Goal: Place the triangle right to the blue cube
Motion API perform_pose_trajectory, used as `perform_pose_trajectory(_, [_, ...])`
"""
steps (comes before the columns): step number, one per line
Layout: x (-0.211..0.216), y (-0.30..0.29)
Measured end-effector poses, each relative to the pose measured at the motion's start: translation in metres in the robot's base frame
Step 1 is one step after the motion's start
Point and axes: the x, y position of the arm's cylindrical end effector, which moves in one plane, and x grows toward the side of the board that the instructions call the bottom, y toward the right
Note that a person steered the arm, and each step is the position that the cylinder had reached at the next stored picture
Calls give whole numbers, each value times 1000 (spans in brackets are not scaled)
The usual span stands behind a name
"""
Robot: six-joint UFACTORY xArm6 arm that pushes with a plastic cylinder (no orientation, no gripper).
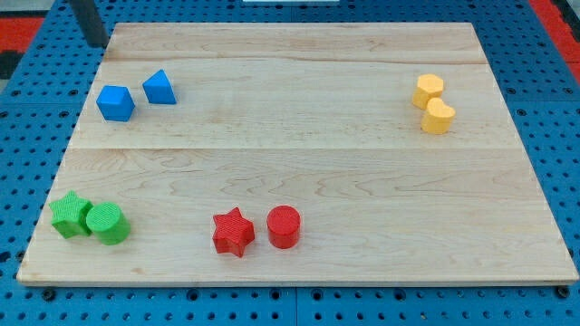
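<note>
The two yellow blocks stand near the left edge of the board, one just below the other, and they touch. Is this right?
Not quite. The camera view shows the two yellow blocks near the right edge of the board, not the left. The rest holds: one is just below the other, and they touch.

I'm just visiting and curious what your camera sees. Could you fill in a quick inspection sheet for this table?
Surface: pale wooden board, flat, lying on a blue perforated base.
Job's things: blue cube at the view's upper left; blue triangle just to its right, close beside it.
Clutter: green star with green cylinder; red star with red cylinder; two yellow blocks at the view's upper right.
Grippers: none; my tip is at the board's top left corner, above the blue blocks.
Cables: nothing seen.
Surroundings: red edging in the top corners.
</note>
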Motion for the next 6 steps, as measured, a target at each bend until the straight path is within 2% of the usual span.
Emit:
perform_pose_trajectory(1, [32,-4])
perform_pose_trajectory(2, [63,28])
perform_pose_trajectory(5, [96,133])
perform_pose_trajectory(6, [103,142])
